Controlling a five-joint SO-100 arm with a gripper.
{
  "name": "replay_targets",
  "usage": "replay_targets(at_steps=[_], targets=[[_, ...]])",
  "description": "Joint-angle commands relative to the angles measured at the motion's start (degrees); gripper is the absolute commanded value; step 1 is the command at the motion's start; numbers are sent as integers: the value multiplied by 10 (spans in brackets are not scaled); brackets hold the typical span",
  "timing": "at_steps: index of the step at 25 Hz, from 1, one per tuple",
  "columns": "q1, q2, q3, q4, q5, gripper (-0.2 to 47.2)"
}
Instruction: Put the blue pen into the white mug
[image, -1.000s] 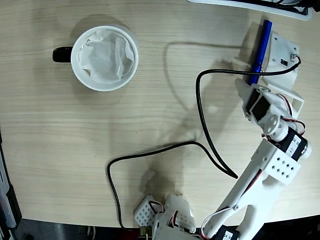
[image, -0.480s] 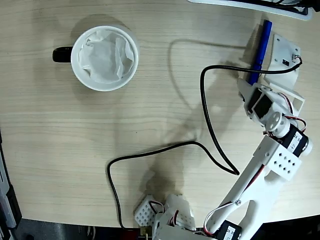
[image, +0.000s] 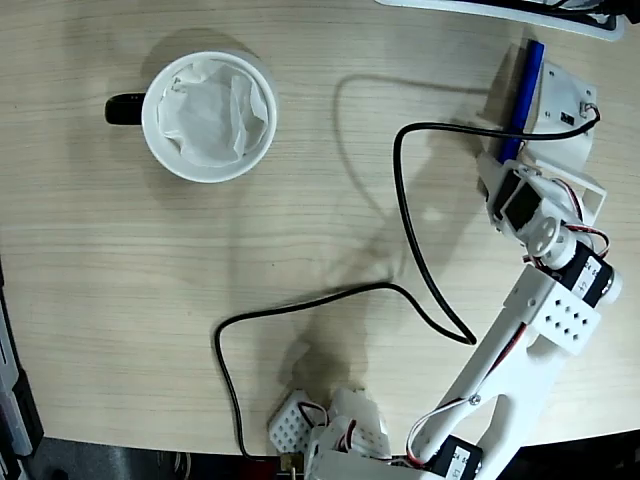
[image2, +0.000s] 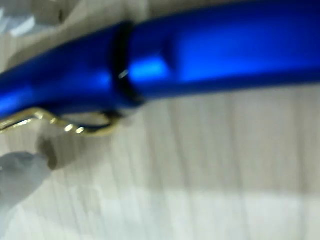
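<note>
Far right of the white mug (image: 208, 116), the blue pen (image: 520, 98) lies on the table beneath the gripper (image: 520, 150). Finger spread cannot be told. The barrel should be centred between the fingers before closing.

Pale wood-grain table (image: 120, 280); soft overhead light; dark floor strip (image: 100, 465) below

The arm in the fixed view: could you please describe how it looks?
The arm is white plastic with black servo motors, a dotted bracket, thin red and white wires, and a black cable looping across the table. Its pincer is white too.
</note>
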Motion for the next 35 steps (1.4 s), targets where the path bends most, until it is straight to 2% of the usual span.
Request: replay_targets(at_steps=[1,5,7,35], targets=[[0,0,-12,-10,-5,122],[-4,-4,-11,-11,-4,29],[-7,-4,-11,-11,-4,1],[-32,83,63,64,0,0]])
